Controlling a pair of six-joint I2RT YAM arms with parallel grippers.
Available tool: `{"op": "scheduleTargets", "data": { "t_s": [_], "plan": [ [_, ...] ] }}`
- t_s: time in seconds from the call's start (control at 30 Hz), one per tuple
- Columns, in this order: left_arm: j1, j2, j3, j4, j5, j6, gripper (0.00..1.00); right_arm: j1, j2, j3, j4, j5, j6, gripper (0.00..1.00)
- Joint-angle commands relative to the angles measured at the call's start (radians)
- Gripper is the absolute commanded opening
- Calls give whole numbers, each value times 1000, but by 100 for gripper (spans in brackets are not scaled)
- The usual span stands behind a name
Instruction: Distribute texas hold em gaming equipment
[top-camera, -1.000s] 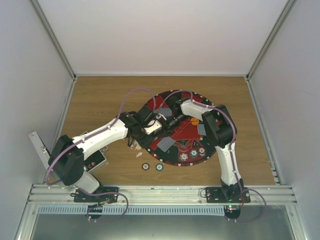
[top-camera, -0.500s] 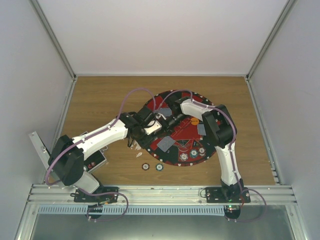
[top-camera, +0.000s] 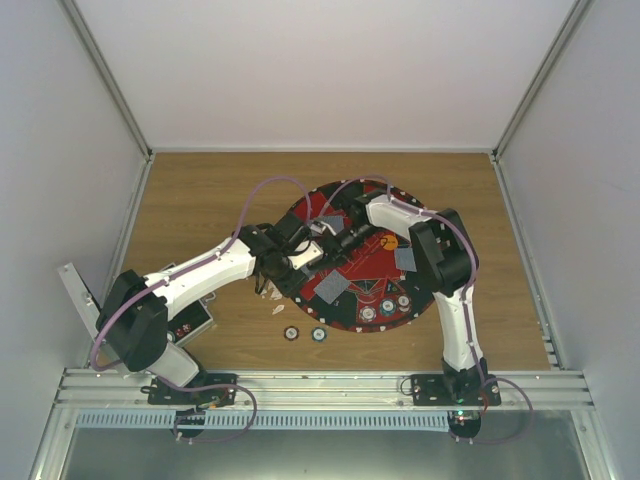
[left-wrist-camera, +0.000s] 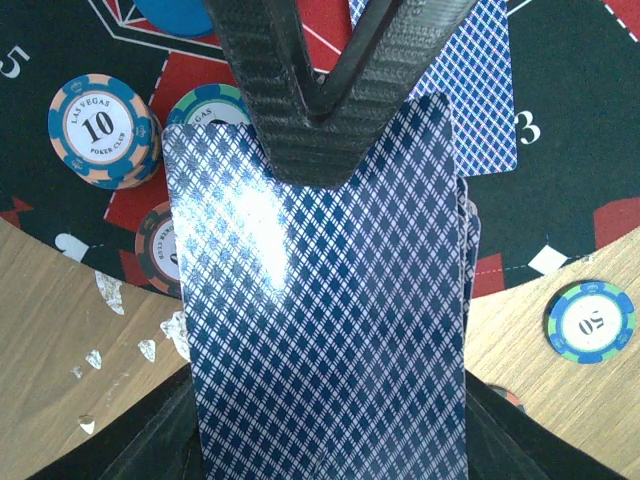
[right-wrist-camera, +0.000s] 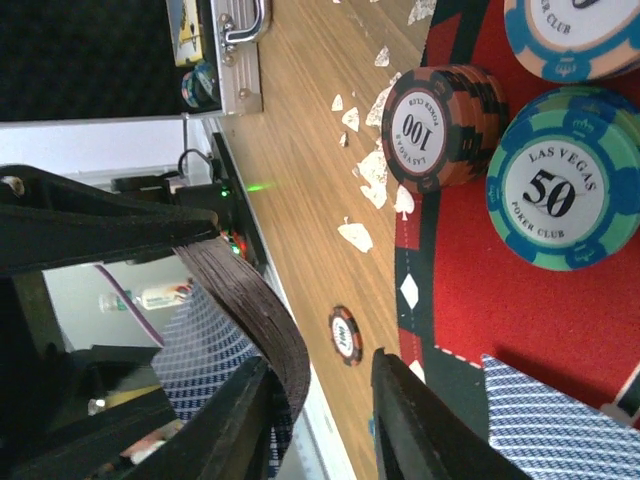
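Your stack of playing cards (left-wrist-camera: 330, 330) sits in the left gripper (left-wrist-camera: 310, 150), blue diamond backs facing the wrist camera. The gripper is part shut on the stack's sides, its two fingers standing apart. The stack hangs over the left rim of the round mat (left-wrist-camera: 575, 150), where red-and-black felt meets the tabletop (top-camera: 200, 200).

You see one single card (left-wrist-camera: 480, 100) lying flat on the mat just beyond the stack. To the stack's left on the mat is a blue-and-orange 10 chip (left-wrist-camera: 104, 130). A blue-and-green 50 chip (left-wrist-camera: 591, 321) lies on the wood just off the mat's edge.

Your right gripper (right-wrist-camera: 335, 420) faces the stack from the other side. Its fingers stand apart with a visible gap, and the curved dark edge of the cards runs in against one of them. From its camera you see a dark 100 chip pile (right-wrist-camera: 440, 125) at the mat's rim, with a teal 50 pile (right-wrist-camera: 563, 192) just beside it on the red felt. Pale flecks (right-wrist-camera: 375, 170) are scattered on the wood nearby, and the black case (right-wrist-camera: 215, 50) lies further off.
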Motion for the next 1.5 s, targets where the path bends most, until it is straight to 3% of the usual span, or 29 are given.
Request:
{"op": "scheduleTargets", "data": {
  "t_s": [0.0, 0.2, 0.27, 0.5, 0.67, 0.8, 0.97, 1.13, 1.33, 1.47],
  "plan": [
    [-3, -43, -2, 38, -5, 5, 56, -14, -38, -4, -6, -14, -11, 25],
    [-3, -41, -4, 38, -3, 5, 56, -14, -65, -4, 2, -67, -18, 3],
    [-3, -42, -4, 39, -3, 5, 56, -16, -74, -9, 6, -58, -13, 1],
    [-3, -41, -4, 38, -4, 5, 56, -75, -122, -54, 62, -8, 40, 0],
    [-3, -43, -4, 37, -8, 5, 56, -225, -196, -137, 109, 97, 79, 1],
    [-3, -44, -4, 37, -10, 5, 56, -311, -245, -190, 85, 140, 19, 1],
    [-3, -38, -1, 38, -5, 5, 56, -254, -268, -266, 105, 86, -14, 1],
    [-3, -40, -3, 38, -3, 6, 56, -134, -216, -275, 111, 127, -23, 1],
    [-3, -42, -5, 37, -5, 6, 56, -102, -176, -270, 116, 190, -28, 1],
    [-3, -37, -1, 37, -6, 8, 56, -92, -159, -276, 108, 233, -32, 13]
  ]
}}
